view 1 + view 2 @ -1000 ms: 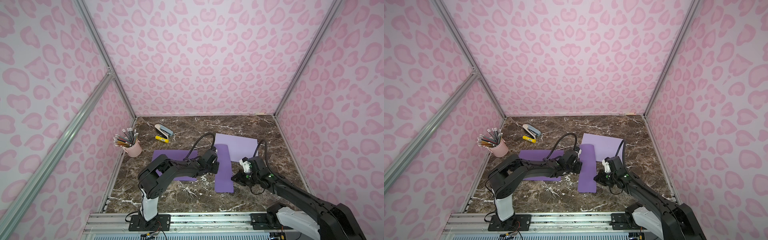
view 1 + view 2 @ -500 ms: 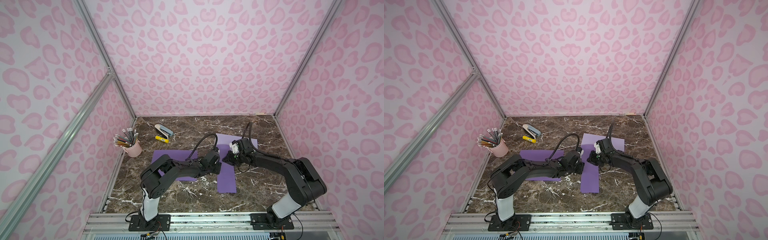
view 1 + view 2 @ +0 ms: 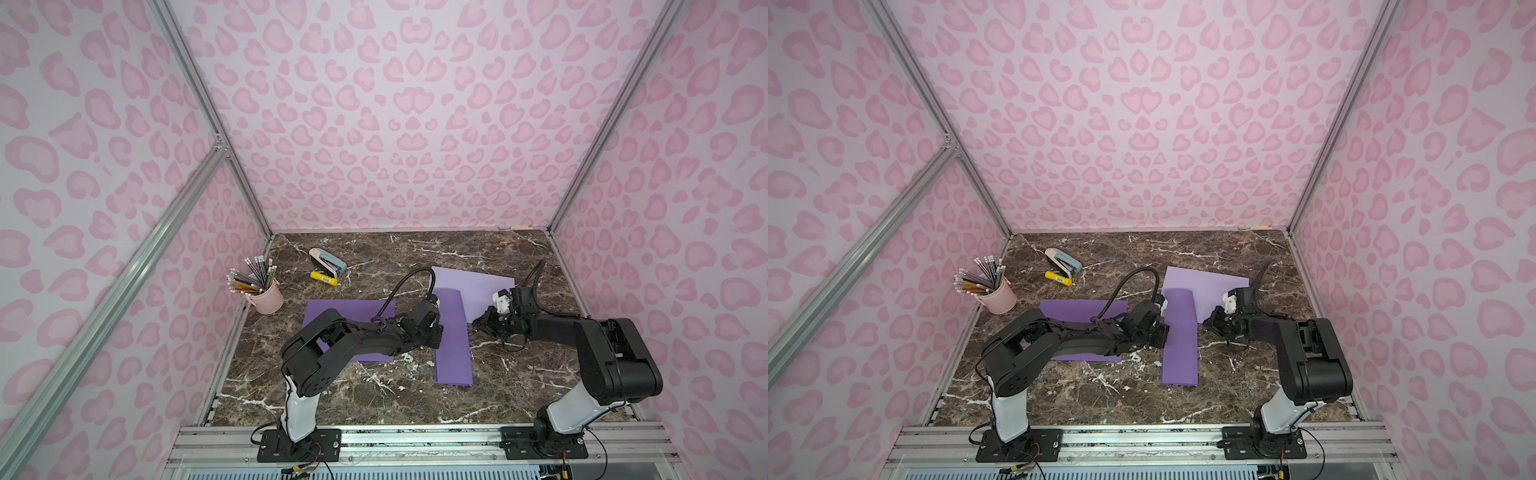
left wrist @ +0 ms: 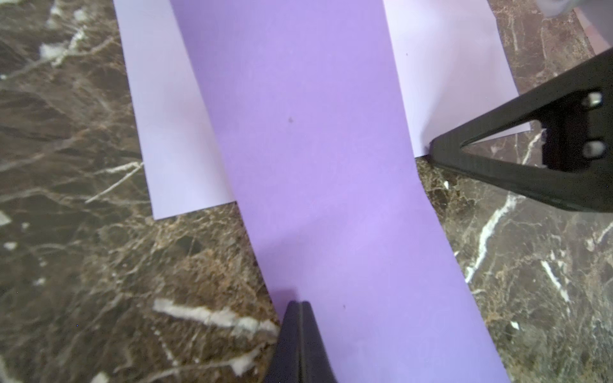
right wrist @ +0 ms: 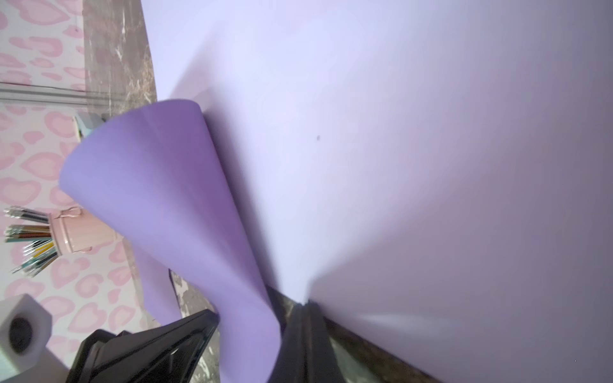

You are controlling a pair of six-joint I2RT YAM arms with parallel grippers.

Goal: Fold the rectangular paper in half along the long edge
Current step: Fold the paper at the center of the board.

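Observation:
The rectangular paper [image 3: 453,345] [image 3: 1179,349] is a purple strip, folded over lengthwise, lying on the marble table in both top views. Its far end rests on a pale lilac sheet [image 3: 478,282] and bows upward [image 5: 159,199]. My left gripper [image 3: 437,333] [image 4: 300,304] is shut, its tip pressed on the strip's left long edge. My right gripper [image 3: 482,323] [image 5: 303,303] is shut with nothing held. Its tip sits at the pale sheet's near edge, just right of the strip. The right gripper's fingers [image 4: 471,159] appear beside the strip in the left wrist view.
A darker purple sheet [image 3: 349,311] lies under my left arm. A pink cup of pencils [image 3: 266,297], a stapler [image 3: 328,259] and a yellow glue stick [image 3: 324,278] stand at the back left. Pink patterned walls close in three sides.
My right arm swung from low beside the strip's near half up to its far end, then back a little to the pale sheet's near edge. The left gripper stayed on the strip.

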